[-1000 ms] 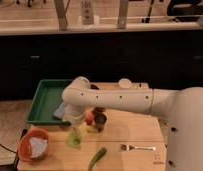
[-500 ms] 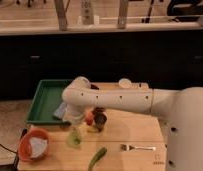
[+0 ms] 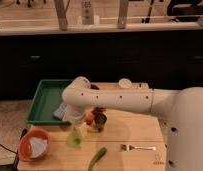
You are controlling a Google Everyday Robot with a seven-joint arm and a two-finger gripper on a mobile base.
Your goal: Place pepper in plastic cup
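Note:
The pepper is a long green one lying on the wooden table near its front edge. The plastic cup is small, pale yellow-green and stands upright just left of and behind the pepper. My white arm reaches in from the right and bends down over the table. My gripper hangs at the end of it, behind and to the right of the cup and above the table. It is not at the pepper.
A small orange-red object and a dark can sit right by the gripper. An orange bowl with white cloth is at the front left. A green tray lies at the back left. A fork lies at the front right.

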